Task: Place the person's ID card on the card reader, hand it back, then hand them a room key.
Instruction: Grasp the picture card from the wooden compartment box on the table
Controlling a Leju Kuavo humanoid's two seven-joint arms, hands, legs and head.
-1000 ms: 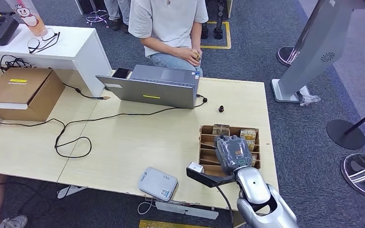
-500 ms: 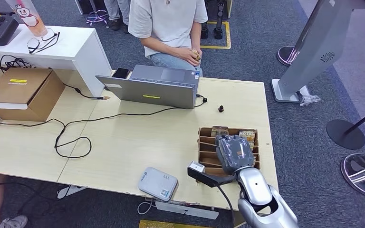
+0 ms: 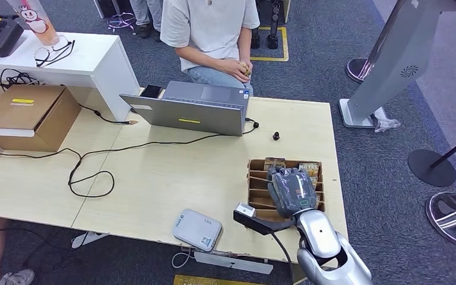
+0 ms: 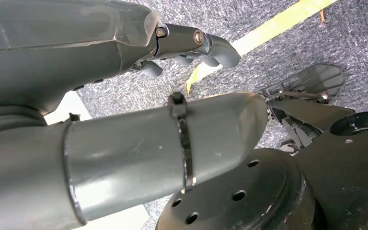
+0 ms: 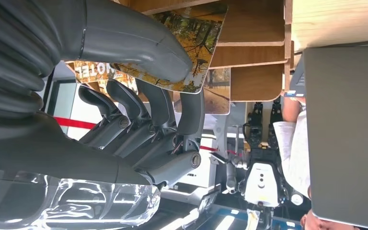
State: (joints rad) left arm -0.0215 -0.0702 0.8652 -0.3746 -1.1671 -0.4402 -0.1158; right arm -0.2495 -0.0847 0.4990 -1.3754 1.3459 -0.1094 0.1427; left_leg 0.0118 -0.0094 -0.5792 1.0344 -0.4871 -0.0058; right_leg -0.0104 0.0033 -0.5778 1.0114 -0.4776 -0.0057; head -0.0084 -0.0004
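We start at the fingers (image 5: 172, 110) of the right hand (image 3: 294, 191): in the right wrist view the thumb lies over the face of a room key card (image 5: 191, 45) printed with an autumn forest, and the dark fingers sit behind it, so we read that as a pinch on the card. From the head view the hand hangs over the wooden card holder (image 3: 261, 184) at the right end of the surface, its back hiding whatever sits beneath.

What has changed? Very little. Over the last second the hand has stayed in about the same place over the slotted holder, and the cards at the far end show much as before. We take the pinch as the draw beginning: the key being eased out of its slot, not yet clear of the box.

The left hand (image 4: 191, 45) hangs low over grey carpet, fingers curled in, nothing in them.

Moving outward, the grey card reader (image 3: 197, 228) lies at the near edge of the surface with nothing on it. The person (image 3: 211, 29) sits beyond the laptop (image 3: 190, 110), hands clasped together; we cannot tell whether they hold the ID card.

So we judge we are on the last leg: lift the key free, then carry it across to the person.
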